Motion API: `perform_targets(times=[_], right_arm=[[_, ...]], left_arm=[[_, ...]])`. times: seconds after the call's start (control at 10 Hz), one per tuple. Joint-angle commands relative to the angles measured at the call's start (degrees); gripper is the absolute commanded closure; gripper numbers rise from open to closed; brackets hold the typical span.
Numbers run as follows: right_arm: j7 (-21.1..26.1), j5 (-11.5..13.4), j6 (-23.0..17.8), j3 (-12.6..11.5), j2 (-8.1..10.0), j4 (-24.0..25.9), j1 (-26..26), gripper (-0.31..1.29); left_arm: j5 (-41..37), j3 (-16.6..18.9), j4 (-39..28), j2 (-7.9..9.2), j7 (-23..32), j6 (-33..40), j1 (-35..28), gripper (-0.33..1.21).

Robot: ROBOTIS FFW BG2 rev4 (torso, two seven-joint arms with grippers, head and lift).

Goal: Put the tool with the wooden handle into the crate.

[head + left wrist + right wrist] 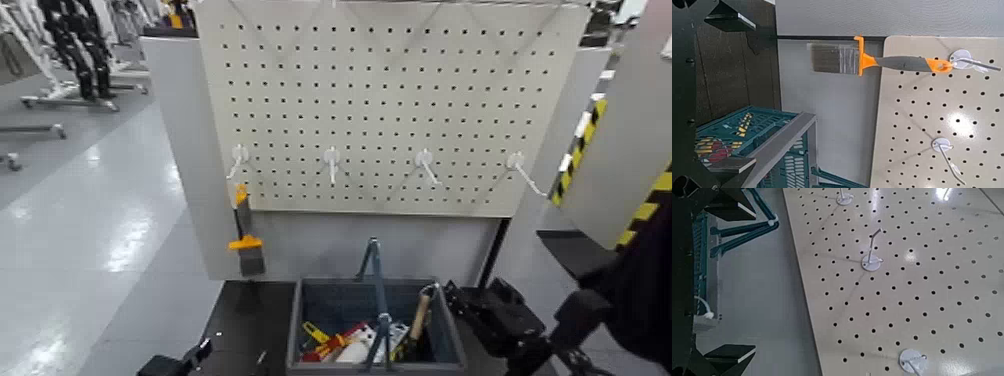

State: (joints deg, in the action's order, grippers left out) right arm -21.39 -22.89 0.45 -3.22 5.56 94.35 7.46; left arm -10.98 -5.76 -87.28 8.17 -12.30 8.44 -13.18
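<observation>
Where the wooden-handled trowel (pixel 421 314) leans inside the crate (pixel 296 335), placement appears complete; the right gripper (pixel 738 282), beside it, jaws apart, need only withdraw. Left gripper (pixel 733 94): idle opposite, jaws apart.

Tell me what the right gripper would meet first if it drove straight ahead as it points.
Probably the grey panel below the pegboard, seen beyond the open right gripper. The crate's handle shows close to that line, and could snag one finger; depth is unclear.
</observation>
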Motion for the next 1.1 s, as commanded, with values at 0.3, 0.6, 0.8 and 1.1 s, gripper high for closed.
perform_targets(times=[0.3,0.6,0.8,1.1], right_arm=[[5.5,8.6,-2.6,-1.5,-2.74,7.1,7.7,0.12],[11.8,11.9,-6.3,-0.8,-3.89,8.4,12.1,0.13],[14.5,14.8,-9.0,-0.3,-4.41,8.5,14.4,0.13],[15.9,18.0,-11.4,0.8,-5.29,7.5,16.0,0.12]], left_arm=[[-0.1,0.1,0.4,-0.09,0.0,0.3,0.1,0.11],[-0.1,0.1,0.5,0.0,0.0,0.4,0.1,0.11],[-0.1,0.2,0.5,0.0,-0.1,0.4,0.1,0.11],[-0.1,0.3,0.5,0.0,-0.2,0.4,0.1,0.11]])
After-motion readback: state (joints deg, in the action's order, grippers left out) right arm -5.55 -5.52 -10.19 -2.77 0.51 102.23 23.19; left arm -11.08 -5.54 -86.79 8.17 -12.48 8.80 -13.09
